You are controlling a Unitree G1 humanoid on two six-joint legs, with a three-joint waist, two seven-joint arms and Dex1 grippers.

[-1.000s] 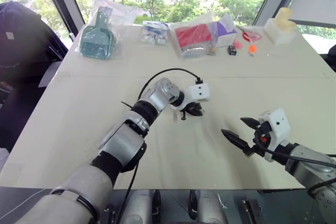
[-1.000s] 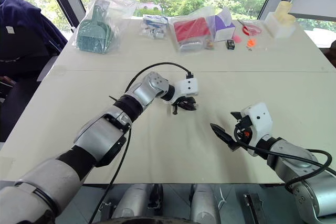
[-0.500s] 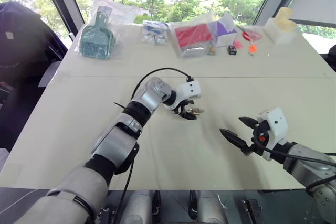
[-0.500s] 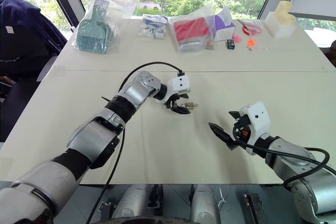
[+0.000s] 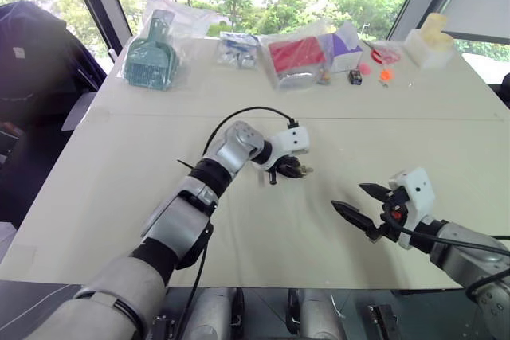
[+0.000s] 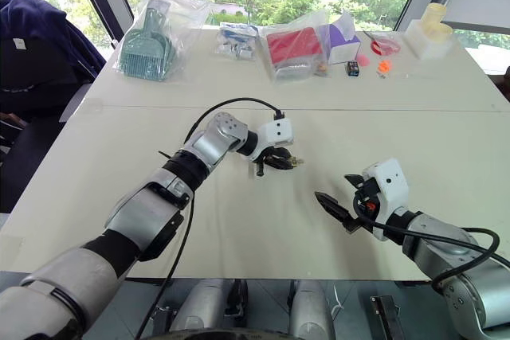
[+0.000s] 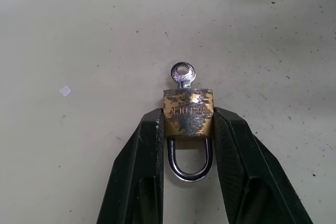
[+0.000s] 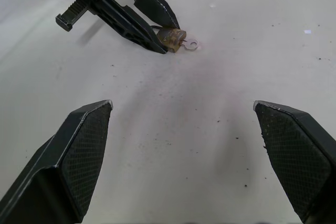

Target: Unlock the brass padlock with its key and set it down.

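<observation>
My left gripper (image 7: pixel 188 119) pinches the tiny brass padlock (image 7: pixel 188 112) over the table, silver key (image 7: pixel 182 73) already inserted. Right gripper (image 8: pixel 184 150), jaws wide, nearby. Next, I reckon: grasp key w/ right, turn.

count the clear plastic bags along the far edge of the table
3 that I can tell apart: one holding a teal dustpan at far left, a small bag of bits in the middle, and one holding a red box to its right. More may sit among the clutter further right.
</observation>
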